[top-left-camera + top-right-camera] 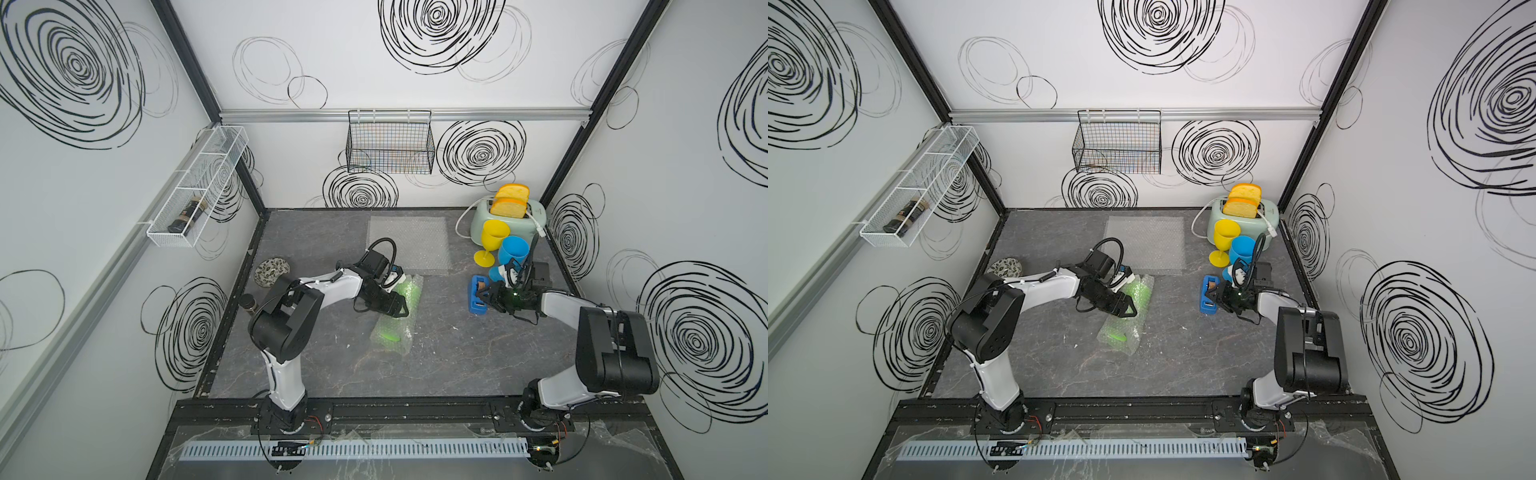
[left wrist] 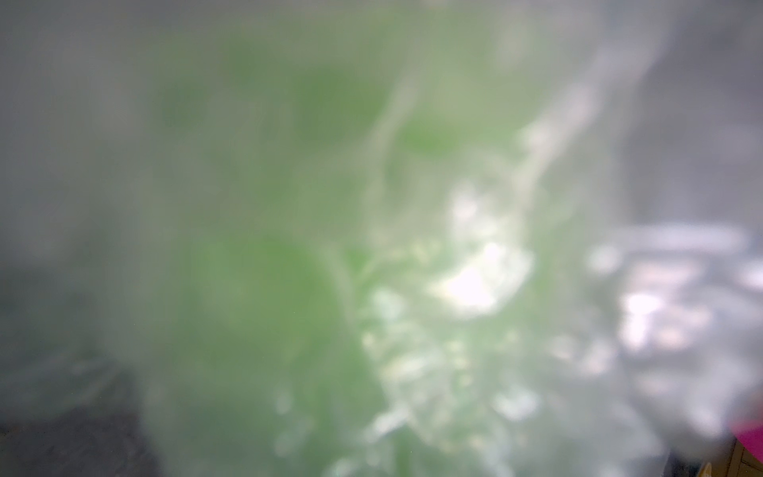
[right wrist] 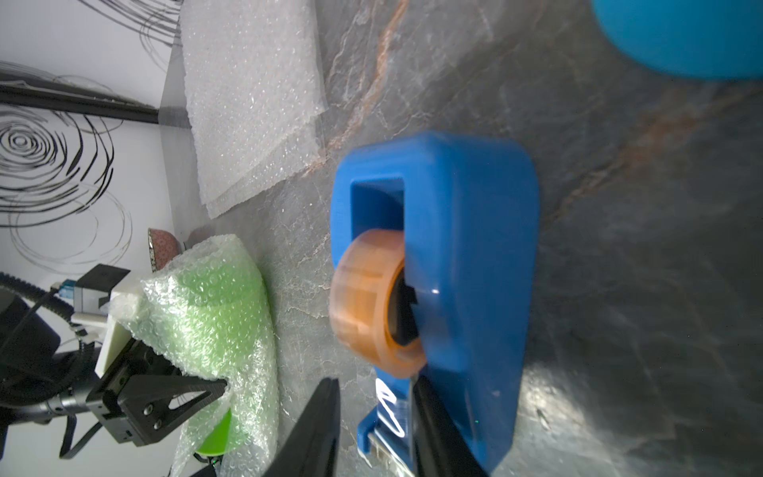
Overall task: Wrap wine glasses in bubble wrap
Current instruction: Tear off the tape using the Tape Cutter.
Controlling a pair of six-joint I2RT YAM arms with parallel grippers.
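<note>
Currently three goblets: yellow (image 1: pixel 494 239), blue (image 1: pixel 514 251) upright; green goblet (image 3: pixel 206 305) lies bubble-wrapped, clasped in left fingers (image 3: pixel 177 396). Right fingers (image 3: pixel 320 421), part open, straddle one tape dispenser (image 3: pixel 466 247).

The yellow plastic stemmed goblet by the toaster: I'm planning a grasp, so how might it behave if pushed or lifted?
The yellow plastic stemmed goblet stands upright, wide bowl over a round foot, so a sideways push would probably tip it, perhaps into the blue plastic goblet beside it. It looks like opaque plastic: likely stiff, light.
</note>
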